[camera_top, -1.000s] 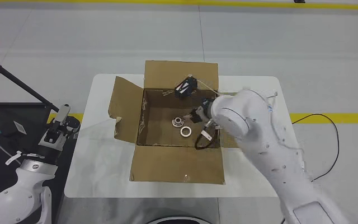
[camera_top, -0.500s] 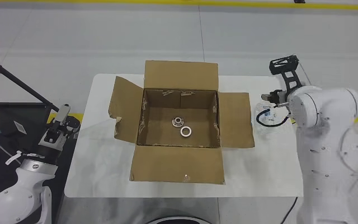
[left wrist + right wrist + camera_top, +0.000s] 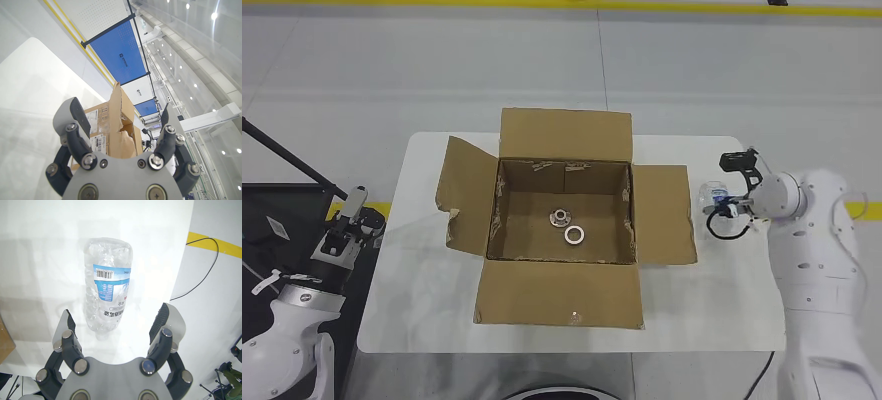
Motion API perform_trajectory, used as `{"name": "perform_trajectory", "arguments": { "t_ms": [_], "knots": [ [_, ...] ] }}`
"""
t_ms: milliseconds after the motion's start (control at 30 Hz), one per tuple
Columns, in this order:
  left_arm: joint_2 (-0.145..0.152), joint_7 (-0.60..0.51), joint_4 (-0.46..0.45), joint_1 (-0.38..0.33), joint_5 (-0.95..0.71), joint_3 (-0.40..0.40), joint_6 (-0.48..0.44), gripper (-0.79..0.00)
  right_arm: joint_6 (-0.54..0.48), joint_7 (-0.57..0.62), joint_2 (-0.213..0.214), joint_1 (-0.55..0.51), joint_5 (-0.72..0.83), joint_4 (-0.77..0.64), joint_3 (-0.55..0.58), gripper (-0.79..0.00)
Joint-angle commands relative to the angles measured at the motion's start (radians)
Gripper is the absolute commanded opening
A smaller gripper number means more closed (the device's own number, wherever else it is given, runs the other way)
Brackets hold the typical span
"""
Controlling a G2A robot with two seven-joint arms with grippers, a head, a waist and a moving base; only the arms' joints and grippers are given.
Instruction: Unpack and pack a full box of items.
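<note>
My right claw [image 3: 117, 318] hangs released, jaws wide, just short of the water bottle [image 3: 107, 291] resting on the surface [image 3: 422, 290] right of the open box [image 3: 662, 215], where an off-centre squeeze could send it skidding off the edge.

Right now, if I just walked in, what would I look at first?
Probably the big open box in the middle of the white table, with just two small metal rings on its floor. Next, the clear bottle on the table to the right of the box, right in front of the robot's open right hand.
</note>
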Motion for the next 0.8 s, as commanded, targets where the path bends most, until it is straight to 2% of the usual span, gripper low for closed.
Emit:
{"name": "perform_trajectory", "arguments": {
  "t_ms": [0,133,167,200,267,333,467,567,633,767],
  "knots": [
    [0.000,0.000,0.000,0.000,0.000,0.000,0.000,0.000,-0.005,-0.018,-0.001,0.010,0.008,0.038,-0.010,-0.074],
    [0.000,0.000,0.000,0.000,0.000,0.000,0.000,0.000,-0.011,-0.038,-0.003,0.035,0.014,0.106,-0.033,-0.249],
    [0.000,0.000,0.000,0.000,0.000,0.000,0.000,0.000,-0.013,-0.041,-0.004,0.041,0.020,0.124,-0.037,-0.357],
    [0.000,0.000,0.000,0.000,0.000,0.000,0.000,0.000,-0.015,-0.046,-0.004,0.048,0.023,0.139,-0.040,-0.357],
    [0.000,0.000,0.000,0.000,0.000,0.000,0.000,0.000,-0.020,-0.057,-0.004,0.059,0.028,0.165,-0.046,-0.591],
    [0.000,0.000,0.000,0.000,0.000,0.000,0.000,0.000,-0.023,-0.063,-0.003,0.068,0.033,0.184,-0.051,-0.785],
    [0.000,0.000,0.000,0.000,0.000,0.000,0.000,0.000,-0.033,-0.080,0.002,0.080,0.061,0.179,-0.039,-0.785],
    [0.000,0.000,0.000,0.000,0.000,0.000,0.000,0.000,-0.040,-0.074,0.009,0.076,0.079,0.105,-0.021,-0.785],
    [0.000,0.000,0.000,0.000,0.000,0.000,0.000,0.000,-0.036,-0.056,0.014,0.063,0.092,0.009,-0.009,-0.785],
    [0.000,0.000,0.000,0.000,0.000,0.000,0.000,0.000,0.010,-0.008,0.021,0.017,0.108,-0.281,0.008,-0.785]
  ]
}}
